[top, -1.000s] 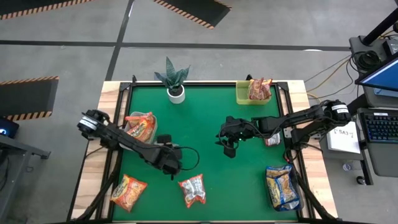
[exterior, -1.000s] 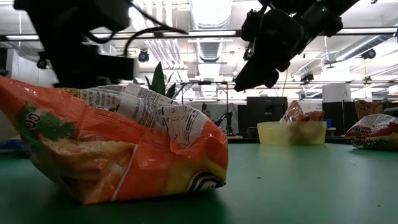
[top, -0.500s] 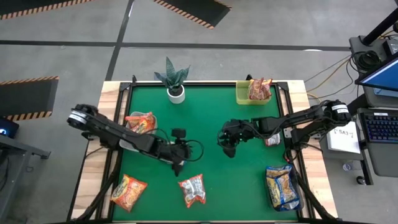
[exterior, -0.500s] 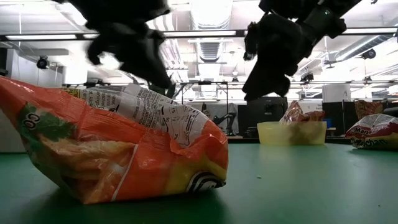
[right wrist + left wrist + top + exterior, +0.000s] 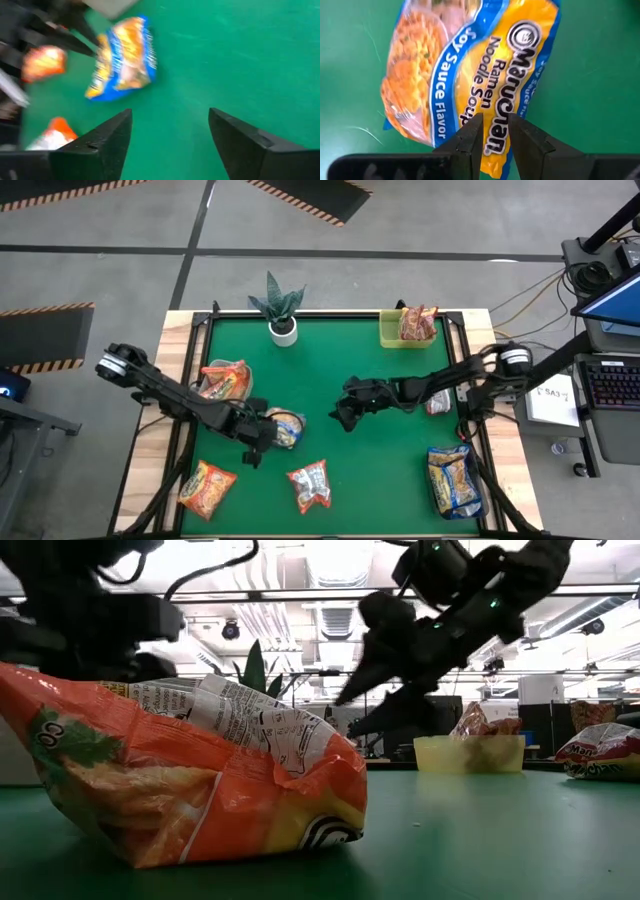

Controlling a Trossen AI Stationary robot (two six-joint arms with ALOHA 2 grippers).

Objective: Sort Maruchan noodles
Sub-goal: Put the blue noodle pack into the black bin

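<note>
Left gripper point(image 5: 493, 134): pinched on yellow-and-blue noodle packet point(image 5: 470, 65) (soy sauce flavor). Right gripper point(image 5: 170, 135): spread wide, empty, packet ahead of its fingers.

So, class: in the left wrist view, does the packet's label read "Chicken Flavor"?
No: the yellow-and-blue packet pinched in the left gripper's jaws reads "Soy Sauce Flavor".

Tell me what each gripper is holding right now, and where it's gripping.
The left gripper pinches the yellow-and-blue packet at one edge. The right gripper is open over bare green mat, holding nothing.
</note>
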